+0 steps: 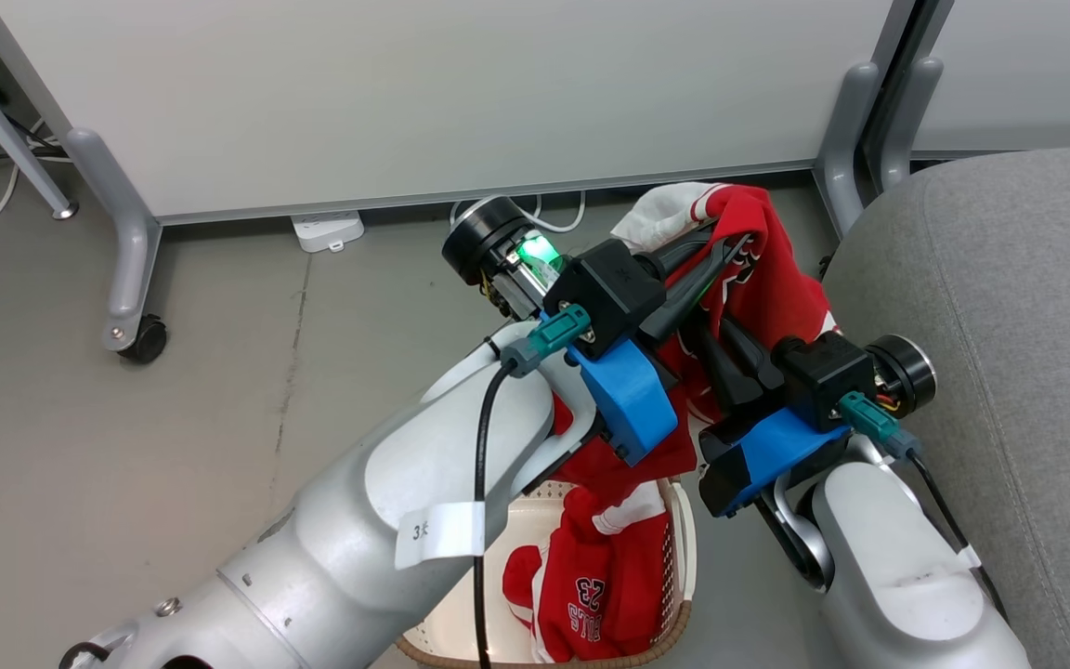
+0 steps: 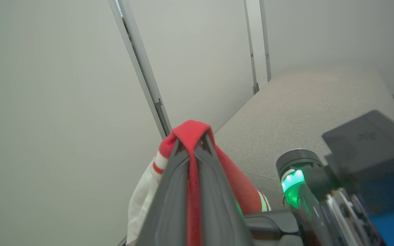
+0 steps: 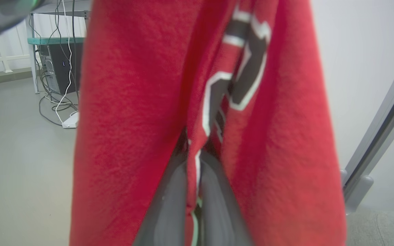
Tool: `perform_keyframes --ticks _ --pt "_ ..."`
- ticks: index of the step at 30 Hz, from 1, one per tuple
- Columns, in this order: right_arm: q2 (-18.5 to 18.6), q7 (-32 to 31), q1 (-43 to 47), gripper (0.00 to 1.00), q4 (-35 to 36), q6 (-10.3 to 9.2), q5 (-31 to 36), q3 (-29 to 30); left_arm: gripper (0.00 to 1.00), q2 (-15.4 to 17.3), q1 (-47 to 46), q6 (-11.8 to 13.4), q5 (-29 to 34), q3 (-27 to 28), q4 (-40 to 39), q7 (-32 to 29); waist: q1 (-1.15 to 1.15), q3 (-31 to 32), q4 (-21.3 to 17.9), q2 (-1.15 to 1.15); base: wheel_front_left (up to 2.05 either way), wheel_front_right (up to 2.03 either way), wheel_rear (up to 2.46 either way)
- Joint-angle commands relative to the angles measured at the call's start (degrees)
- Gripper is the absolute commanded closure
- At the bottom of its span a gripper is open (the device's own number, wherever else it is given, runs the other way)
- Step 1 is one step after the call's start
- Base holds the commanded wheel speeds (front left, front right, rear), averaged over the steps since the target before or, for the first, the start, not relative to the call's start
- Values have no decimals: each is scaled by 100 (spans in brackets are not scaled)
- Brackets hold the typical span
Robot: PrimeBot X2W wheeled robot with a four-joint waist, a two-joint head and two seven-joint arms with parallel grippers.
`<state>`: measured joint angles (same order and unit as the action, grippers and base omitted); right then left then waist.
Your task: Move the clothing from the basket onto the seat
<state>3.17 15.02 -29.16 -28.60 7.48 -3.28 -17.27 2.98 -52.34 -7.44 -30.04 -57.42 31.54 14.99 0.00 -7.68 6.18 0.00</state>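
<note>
The basket [image 1: 686,534] sits on the floor [image 1: 126,465] at six o'clock in the head view, partly behind the left forearm. A red jersey [image 1: 605,585] with white trim and the number 23 lies crumpled inside it.

Above the basket, near the middle of the view, a second red garment [image 1: 776,279] hangs in the air, held by both hands. Its lower folds trail down toward the basket; whether they touch the jersey I cannot tell.

The right hand [image 1: 711,342] reaches in from five o'clock, its fingers pressed together on a fold of the cloth. The right wrist view shows that hand [image 3: 193,155] pinching red fabric with black-and-white lettering.

The left hand [image 1: 733,244] comes from seven o'clock and pinches the garment's top edge. In the left wrist view a red strip runs between its closed fingers [image 2: 192,141].

The grey seat [image 1: 1009,307] lies at three o'clock, just beside the hanging cloth. Farthest, at twelve o'clock, stands a white panel [image 1: 451,93], with a power strip [image 1: 326,229] on the floor below.
</note>
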Motion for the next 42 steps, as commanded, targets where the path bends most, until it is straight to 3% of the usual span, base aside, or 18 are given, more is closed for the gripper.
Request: perform_keyframes --ticks 1,6,7,8,9,27,42 --pt "-1 24 6 100 -14 3 -49 -9 100 -14 -60 -5 27 31 15 29 0 7 -3 0 0 0 0" --pt "-1 24 24 100 -7 3 -54 -23 100 -15 -36 -5 4 48 22 30 0 30 -5 0 0 0 0" --pt "2 24 24 100 -4 3 -59 -26 67 -14 -33 -5 5 59 17 30 0 31 -4 0 0 0 0" --pt "5 24 23 100 0 3 -61 -28 25 -14 -27 -5 -1 66 19 30 0 32 -2 0 0 0 0" --pt "7 24 24 100 4 3 -59 -31 0 -14 -25 -1 4 89 3 30 0 31 0 0 0 0 0" --pt "55 24 72 100 66 3 -96 -18 0 -12 42 0 147 227 26 29 0 -48 -80 0 0 0 0" --pt "39 25 -1 100 309 3 -44 229 0 30 5 -1 286 266 100 29 0 -370 -582 0 0 0 0"
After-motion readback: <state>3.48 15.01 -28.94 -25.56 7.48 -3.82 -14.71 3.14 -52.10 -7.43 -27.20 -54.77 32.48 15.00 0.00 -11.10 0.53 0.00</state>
